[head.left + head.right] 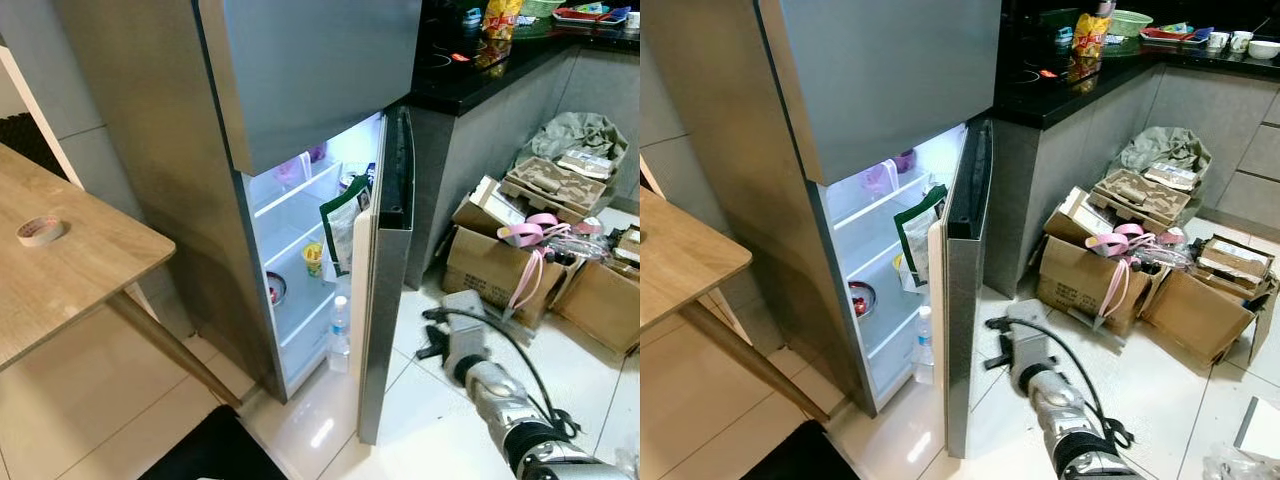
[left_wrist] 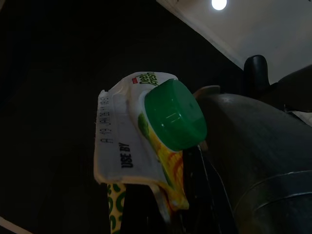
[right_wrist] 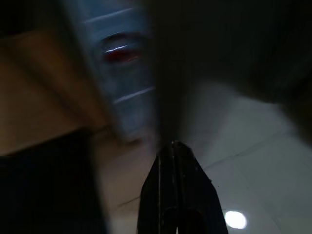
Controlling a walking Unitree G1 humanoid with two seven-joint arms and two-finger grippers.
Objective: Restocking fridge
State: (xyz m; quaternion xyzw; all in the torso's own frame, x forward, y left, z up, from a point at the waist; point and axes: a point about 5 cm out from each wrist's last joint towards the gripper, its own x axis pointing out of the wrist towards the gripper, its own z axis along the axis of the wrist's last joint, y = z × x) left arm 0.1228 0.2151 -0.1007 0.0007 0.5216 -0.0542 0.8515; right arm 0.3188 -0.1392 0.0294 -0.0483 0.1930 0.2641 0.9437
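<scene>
The grey fridge (image 1: 300,70) stands ahead with its lower door (image 1: 380,300) partly open and the inside lit. On its shelves sit a bowl with something red (image 1: 276,289) and a yellow cup (image 1: 314,258). A green and white bag (image 1: 340,225) and a water bottle (image 1: 340,330) stand in the door. My left gripper (image 2: 204,146) is shut on a yellow juice carton (image 2: 131,146) with a green cap (image 2: 173,114), seen in the dark left wrist view. My right gripper (image 1: 430,335) hangs low, just right of the door's edge, fingers (image 3: 175,161) shut and empty.
A wooden table (image 1: 90,270) with a roll of tape (image 1: 42,231) stands at the left. Cardboard boxes (image 1: 495,265) and clutter crowd the floor at the right, under a black counter (image 1: 470,85). A black mat (image 1: 215,450) lies on the tiles before the fridge.
</scene>
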